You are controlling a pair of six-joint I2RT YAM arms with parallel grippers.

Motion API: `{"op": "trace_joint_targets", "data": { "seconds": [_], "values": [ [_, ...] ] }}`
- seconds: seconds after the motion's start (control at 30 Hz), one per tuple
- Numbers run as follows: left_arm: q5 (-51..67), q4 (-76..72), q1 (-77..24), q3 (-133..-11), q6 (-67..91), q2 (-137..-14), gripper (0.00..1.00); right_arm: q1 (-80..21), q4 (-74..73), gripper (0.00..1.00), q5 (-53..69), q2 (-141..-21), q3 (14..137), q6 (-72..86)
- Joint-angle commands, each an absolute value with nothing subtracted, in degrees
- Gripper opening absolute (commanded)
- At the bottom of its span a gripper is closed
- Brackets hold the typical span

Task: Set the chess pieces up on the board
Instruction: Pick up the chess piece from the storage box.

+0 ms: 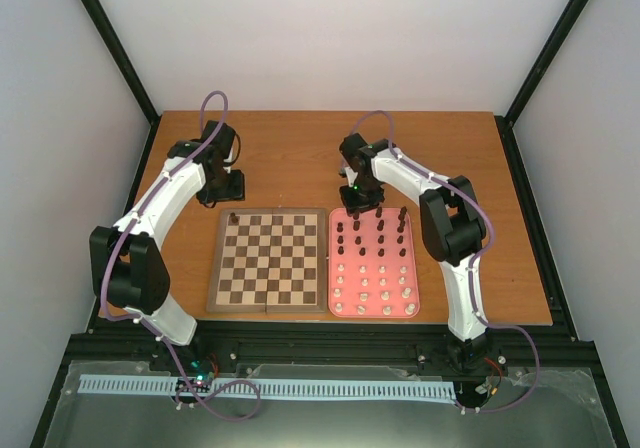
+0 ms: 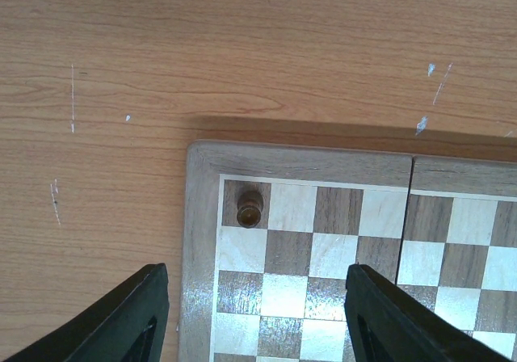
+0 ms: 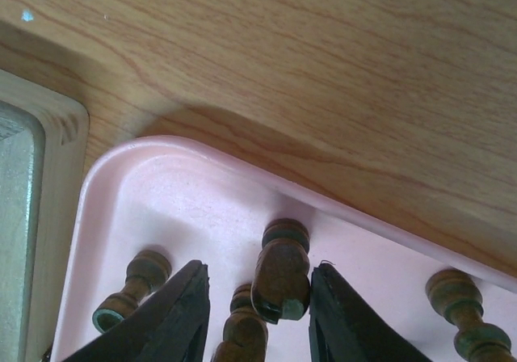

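Note:
The board [image 1: 268,211] lies mid-table with one dark brown piece [image 1: 235,218] on its far left corner square. The left wrist view shows that piece [image 2: 249,208] upright on the board [image 2: 315,257]. My left gripper [image 2: 254,322] hangs open and empty above this corner, behind the piece. The other chess pieces stand in the pink tray [image 1: 372,314], dark ones [image 1: 380,226] at the far end and cream ones [image 1: 382,293] nearer. My right gripper [image 3: 257,305] is open around a dark piece [image 3: 281,277] in the tray's far left corner. The right finger [image 3: 339,313] touches it; the left finger [image 3: 170,313] stands apart.
Other dark pieces [image 3: 133,289] [image 3: 460,305] stand close on both sides of the right gripper, and one [image 3: 242,330] stands between its fingers. The tray's rim [image 3: 161,156] sits next to the board's corner [image 3: 48,136]. Bare wooden table [image 1: 300,148] lies beyond.

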State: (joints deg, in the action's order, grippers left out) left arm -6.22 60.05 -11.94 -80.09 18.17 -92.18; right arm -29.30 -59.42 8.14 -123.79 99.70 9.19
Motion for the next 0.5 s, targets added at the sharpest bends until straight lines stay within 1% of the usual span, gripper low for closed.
{"op": "trace_joint_targets", "data": {
  "seconds": [0.0,0.2,0.27,0.33,0.47],
  "values": [
    [-6.5,60.6,-11.6,-81.0,17.1,-90.7,0.68,-29.8,-59.9,0.33,6.7,-123.7,100.1,9.7],
    [-6.3,60.5,-11.6,-80.1,17.0,-90.0,0.68,-29.9,-60.1,0.33,5.5,-123.7,99.4,9.8],
    [-6.4,60.5,-11.6,-79.9,16.9,-89.7,0.68,-30.0,-60.1,0.29,5.1,-123.7,99.4,9.8],
    [-6.4,60.5,-11.6,-79.9,16.8,-89.5,0.68,-30.0,-60.0,0.23,4.9,-123.8,99.3,9.9],
    [-6.4,60.5,-11.6,-79.8,16.7,-89.3,0.68,-30.1,-60.0,0.18,4.9,-123.9,99.5,9.9]
  ]
}}
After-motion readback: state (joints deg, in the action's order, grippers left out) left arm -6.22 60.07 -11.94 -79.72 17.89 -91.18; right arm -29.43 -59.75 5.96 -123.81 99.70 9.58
